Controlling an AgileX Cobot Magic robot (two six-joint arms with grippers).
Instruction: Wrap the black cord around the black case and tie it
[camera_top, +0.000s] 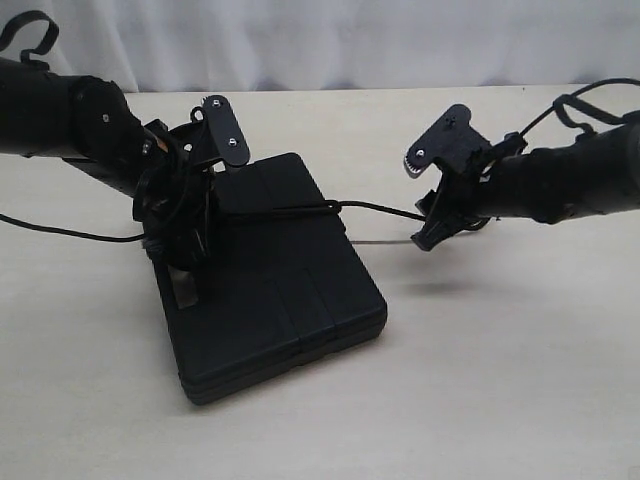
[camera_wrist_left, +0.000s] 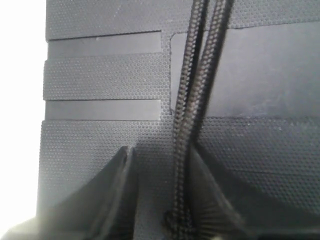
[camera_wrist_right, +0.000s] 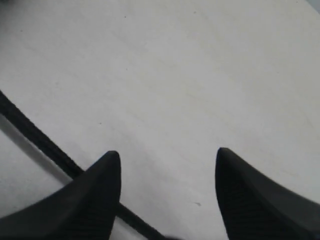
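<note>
The black case (camera_top: 285, 290) lies flat on the table, left of centre. The black cord (camera_top: 375, 207) crosses its top and runs off to the right over the table. My left gripper (camera_top: 190, 230) is down on the case's left edge. In the left wrist view its jaws (camera_wrist_left: 162, 152) stand apart over the ribbed case (camera_wrist_left: 100, 85), and two strands of cord (camera_wrist_left: 187, 115) lie between them against one finger. My right gripper (camera_top: 427, 195) hovers open to the right of the case. The cord (camera_wrist_right: 35, 137) passes behind one of its fingers (camera_wrist_right: 100, 190) and shows in the gap between them.
A beige table (camera_top: 500, 380) carries everything, with a pale curtain (camera_top: 350, 40) behind it. A thin black line (camera_top: 60, 232) trails across the table from the left edge toward the left arm. The right arm's own cables (camera_top: 575, 105) loop above its wrist.
</note>
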